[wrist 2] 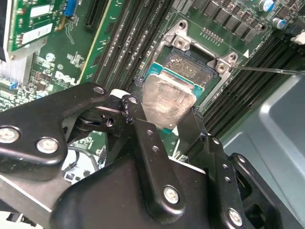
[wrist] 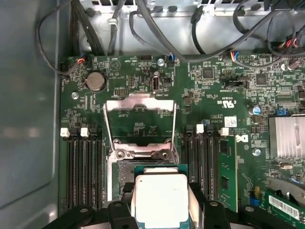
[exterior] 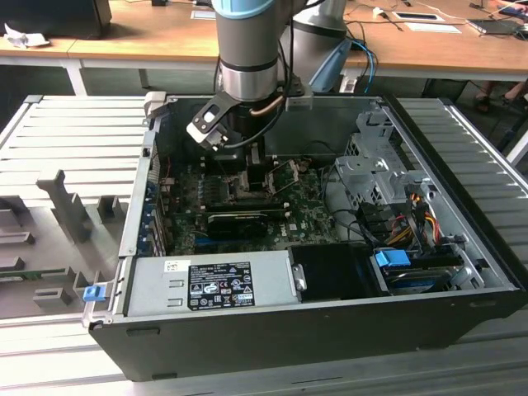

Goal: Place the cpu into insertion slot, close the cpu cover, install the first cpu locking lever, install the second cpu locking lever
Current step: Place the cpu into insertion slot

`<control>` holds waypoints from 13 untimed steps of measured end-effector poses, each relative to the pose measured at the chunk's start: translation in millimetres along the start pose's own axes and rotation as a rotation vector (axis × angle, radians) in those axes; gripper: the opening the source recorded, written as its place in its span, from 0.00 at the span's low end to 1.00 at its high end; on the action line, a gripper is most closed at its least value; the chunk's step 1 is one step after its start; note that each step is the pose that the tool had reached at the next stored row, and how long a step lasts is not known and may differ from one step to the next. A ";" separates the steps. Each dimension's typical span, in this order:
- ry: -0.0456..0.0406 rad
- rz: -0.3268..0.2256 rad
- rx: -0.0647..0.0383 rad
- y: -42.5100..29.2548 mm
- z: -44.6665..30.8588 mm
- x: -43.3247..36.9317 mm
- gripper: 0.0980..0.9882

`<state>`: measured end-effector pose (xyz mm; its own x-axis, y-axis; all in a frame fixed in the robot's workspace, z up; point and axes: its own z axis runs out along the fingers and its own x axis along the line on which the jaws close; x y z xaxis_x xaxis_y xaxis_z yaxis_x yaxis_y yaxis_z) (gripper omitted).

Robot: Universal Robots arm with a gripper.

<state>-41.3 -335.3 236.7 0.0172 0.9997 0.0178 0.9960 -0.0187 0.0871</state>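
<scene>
The arm (exterior: 247, 49) is seen in the exterior view reaching steeply down from above into the open computer case (exterior: 330, 338), which is laid on a slatted grey worktop (exterior: 74, 132); its wrist is sunk among the parts over the green circuit board (exterior: 297, 210). In both wrist views the fingers (wrist 2: 143, 138) (wrist: 119, 212) are clamped on the cpu (wrist 2: 167, 102) (wrist: 159, 198), one at each of two opposite edges, with its dull metal face turned up. The insertion slot (wrist 2: 188, 67) (wrist: 121, 174) lies directly beneath and just beyond the fingers, partly covered by the chip; whether the chip touches it cannot be told. In the first wrist view the cpu cover (wrist: 138, 106) is shown swung open and standing up beyond the slot, further from the fingers, with memory slots (wrist: 81, 167) to either side and black cables (wrist: 200, 28) along the case wall behind. In the second wrist view the chip is seen slightly tilted over the slot's silver rim, and a thin metal rod (wrist 2: 267, 70) is seen running off from the slot's corner.
</scene>
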 end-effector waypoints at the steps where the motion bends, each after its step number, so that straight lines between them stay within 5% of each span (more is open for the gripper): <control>1: 0.0000 0.000 0.000 -0.8 1.4 1.3 0.48; 7: 0.0001 -0.002 0.000 -3.7 16.8 6.1 0.48; 13: 0.0004 -0.002 0.000 -5.7 22.0 10.0 0.48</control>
<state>-44.8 -324.8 214.5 0.0149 0.9997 0.0180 0.9961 -0.0164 0.0871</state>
